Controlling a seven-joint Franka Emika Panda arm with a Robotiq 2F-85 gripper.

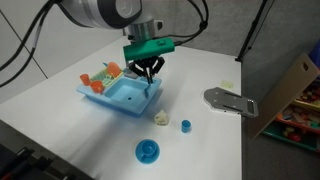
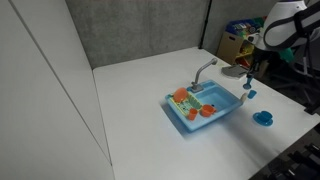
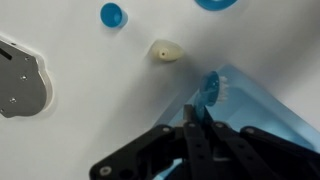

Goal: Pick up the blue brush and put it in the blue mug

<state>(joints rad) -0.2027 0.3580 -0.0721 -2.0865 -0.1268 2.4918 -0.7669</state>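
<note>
White bench (image 1: 60,115), sink (image 1: 120,98) centre frame: end effector (image 1: 150,74) pinches slim blue brush (image 3: 212,88), round ridged head; blue mug (image 1: 148,151) lower centre.

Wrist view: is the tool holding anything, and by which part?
The tool is shut on the blue brush, apparently gripping its handle end; the brush's round head sticks out beyond the tool.
</note>
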